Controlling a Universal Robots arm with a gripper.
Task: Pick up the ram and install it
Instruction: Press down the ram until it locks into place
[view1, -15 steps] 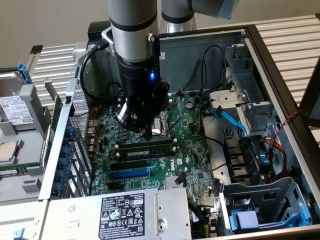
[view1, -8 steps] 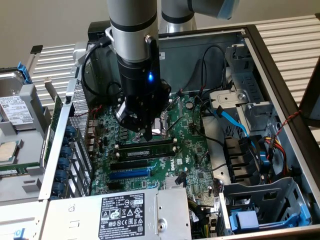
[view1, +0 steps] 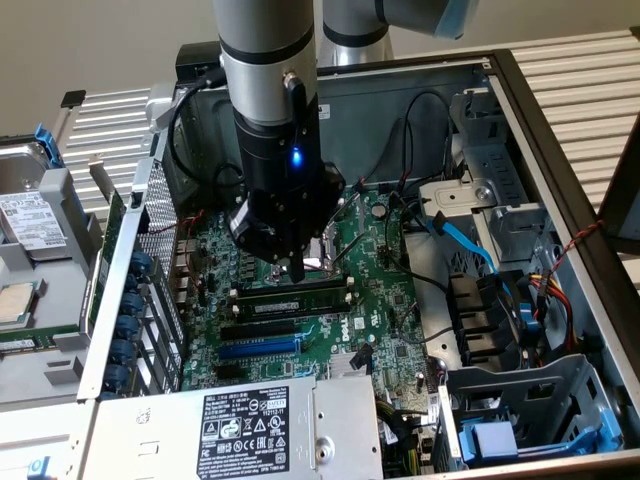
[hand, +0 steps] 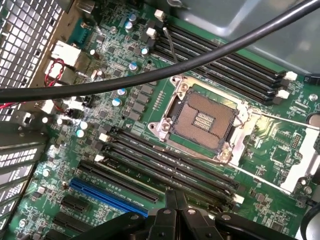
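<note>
Motherboard (view1: 300, 300): laid flat inside an opened computer case (view1: 560, 180) (lid off).
CPU socket (hand: 202, 117): seen bare from the wrist, black slots (hand: 165, 165) beside it.
Ram (view1: 290, 297): seated beside the socket.
Gripper (view1: 296, 270): pressed together above the ram.

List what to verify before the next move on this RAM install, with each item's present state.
1. Tool shut, nothing between its fingers: ok.
2. Ram standing in a black slot beside the CPU socket: ok.
3. Tool over the ram's middle part: ok.
4. Tool tip touching the ram's top edge: cannot tell.
5. Ram pressed fully home, end latches closed: cannot tell.
6. Black cable clear of the slots: cannot tell.
</note>
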